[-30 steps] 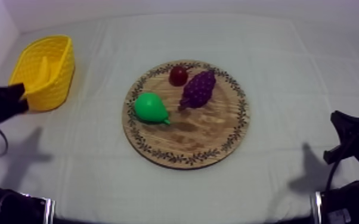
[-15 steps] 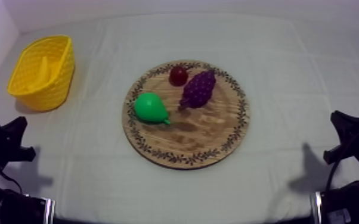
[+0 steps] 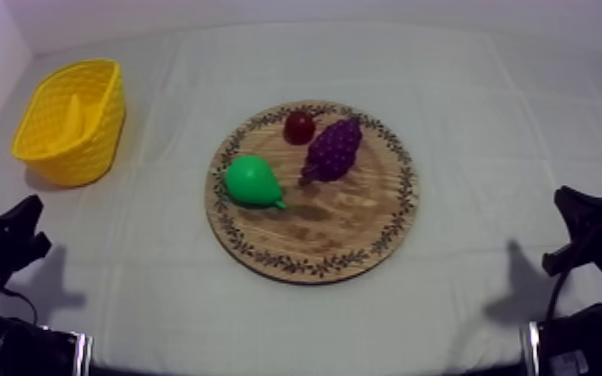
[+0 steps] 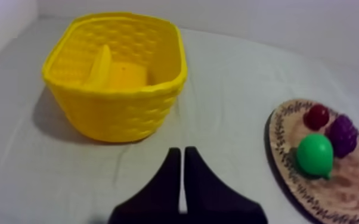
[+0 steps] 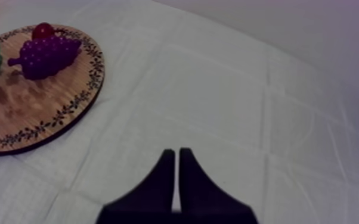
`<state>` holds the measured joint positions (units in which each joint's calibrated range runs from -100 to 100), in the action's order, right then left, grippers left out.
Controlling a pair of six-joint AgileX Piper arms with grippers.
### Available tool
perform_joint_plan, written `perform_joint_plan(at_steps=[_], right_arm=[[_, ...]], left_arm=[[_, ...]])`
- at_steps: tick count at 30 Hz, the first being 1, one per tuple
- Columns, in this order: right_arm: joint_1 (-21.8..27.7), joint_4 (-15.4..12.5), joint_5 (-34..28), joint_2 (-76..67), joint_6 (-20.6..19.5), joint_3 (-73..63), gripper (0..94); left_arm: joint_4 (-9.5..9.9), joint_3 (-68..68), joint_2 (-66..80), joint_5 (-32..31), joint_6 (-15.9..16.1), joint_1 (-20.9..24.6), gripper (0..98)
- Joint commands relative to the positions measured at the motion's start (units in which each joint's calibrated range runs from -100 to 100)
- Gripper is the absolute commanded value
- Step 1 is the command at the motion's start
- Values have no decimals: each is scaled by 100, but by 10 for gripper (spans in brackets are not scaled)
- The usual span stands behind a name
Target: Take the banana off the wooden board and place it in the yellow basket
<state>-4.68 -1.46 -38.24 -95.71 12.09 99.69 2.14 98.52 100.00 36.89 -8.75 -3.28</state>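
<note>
The banana (image 3: pixel 73 118) lies inside the yellow basket (image 3: pixel 100 150) at the far left of the table. From the left wrist view the banana (image 4: pixel 101 62) leans against the inner wall of the basket (image 4: pixel 122 113). My left gripper (image 4: pixel 179 154) is shut on nothing, its fingers together as a narrow wedge over the cloth just in front of the basket. It sits low at the left edge (image 3: pixel 10 235) in the top view. My right gripper (image 5: pixel 174 154) is also shut and holds nothing, over bare cloth beside the wooden board (image 5: pixel 39 113); it rests low at the right edge (image 3: pixel 568 228).
The round wooden board (image 3: pixel 365 230) lies at the table's middle. It carries a green pear (image 3: pixel 252 181), a bunch of purple grapes (image 3: pixel 333 148) and a small red fruit (image 3: pixel 299 126). Open cloth lies between the board and the basket.
My left arm has pulled back from beside the basket down to the lower left edge of the table. The banana stays in the basket. The right arm has not moved.
</note>
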Motion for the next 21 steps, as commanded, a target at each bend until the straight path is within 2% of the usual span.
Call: perform_joint_plan(at_steps=[1, 21], right_arm=[[1, -3, 10, -4, 1, -3, 5], [1, -3, 10, -4, 4, -3, 5]], left_arm=[[-1, 3, 0, -2, -214, -1, 1], [-1, 3, 0, -3, -151, -1, 1]])
